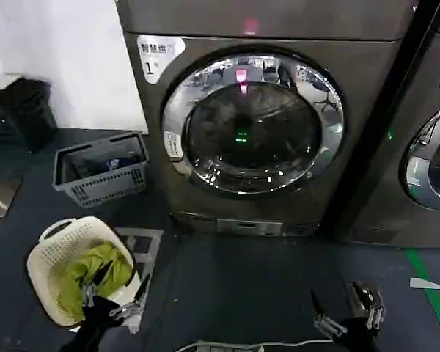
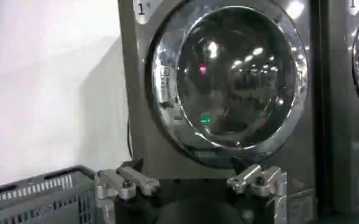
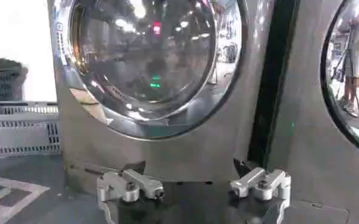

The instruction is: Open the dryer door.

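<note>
The dryer door (image 1: pixel 253 123) is sitting shut on the front of the dark grey machine (image 1: pixel 205 198) stickered "1", with a second machine (image 1: pixel 418 147) just beside it. The dark floor (image 1: pixel 249 271) is carrying a grey basket (image 1: pixel 101 170) and a cream basket (image 1: pixel 77 268) of green laundry near a white wall (image 1: pixel 66 44). The left gripper (image 1: pixel 114 293) and the right gripper (image 1: pixel 345 308) are hanging low, well apart from the door, jaws spread wide, holding nothing.
</note>
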Controlling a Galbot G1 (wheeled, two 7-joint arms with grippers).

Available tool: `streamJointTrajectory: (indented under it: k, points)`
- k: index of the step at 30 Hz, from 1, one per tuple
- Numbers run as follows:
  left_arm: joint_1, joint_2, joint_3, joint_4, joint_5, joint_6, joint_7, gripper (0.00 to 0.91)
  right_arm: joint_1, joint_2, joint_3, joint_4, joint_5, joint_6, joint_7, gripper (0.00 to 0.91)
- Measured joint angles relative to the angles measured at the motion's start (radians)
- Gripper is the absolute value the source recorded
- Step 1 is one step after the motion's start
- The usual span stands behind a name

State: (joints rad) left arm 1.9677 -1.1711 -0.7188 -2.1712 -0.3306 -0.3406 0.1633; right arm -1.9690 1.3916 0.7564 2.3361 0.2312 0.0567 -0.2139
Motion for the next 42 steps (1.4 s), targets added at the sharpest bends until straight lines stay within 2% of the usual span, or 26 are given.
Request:
streamJointTrajectory:
  k: [4, 9, 11, 17, 24, 30, 42]
  points:
    - [-0.002, -0.008, 0.013, -0.010, 0.029, -0.004, -0.007, 0.907, 0.115, -0.095, -0.015, -0.031, 0.073, -0.070, -0.014, 0.907]
    - [-0.016, -0.027, 0.021, -0.008, 0.037, -0.007, -0.007, 0.907, 0.287, -0.260, -0.087, -0.131, 0.137, -0.165, 0.019, 0.907]
    - [-0.017, -0.037, 0.022, -0.012, 0.032, -0.008, -0.007, 0.907, 0.364, -0.314, -0.122, -0.174, 0.175, -0.200, -0.026, 0.907]
    - [-0.012, -0.062, 0.013, -0.012, 0.035, -0.022, -0.007, 0.907, 0.604, -0.433, -0.216, -0.274, 0.275, -0.191, -0.177, 0.907]
    - [-0.014, -0.065, 0.004, 0.005, 0.031, -0.024, -0.006, 0.907, 0.886, -0.535, -0.383, -0.353, 0.353, -0.196, -0.218, 0.907]
    - [-0.017, -0.076, 0.008, 0.022, 0.032, -0.025, -0.004, 0.907, 1.128, -0.524, -0.564, -0.461, 0.362, -0.190, -0.237, 0.907]
    - [-0.010, -0.077, -0.002, 0.017, 0.030, -0.027, -0.004, 0.907, 1.483, -0.363, -0.849, -0.748, 0.311, -0.184, -0.263, 0.907]
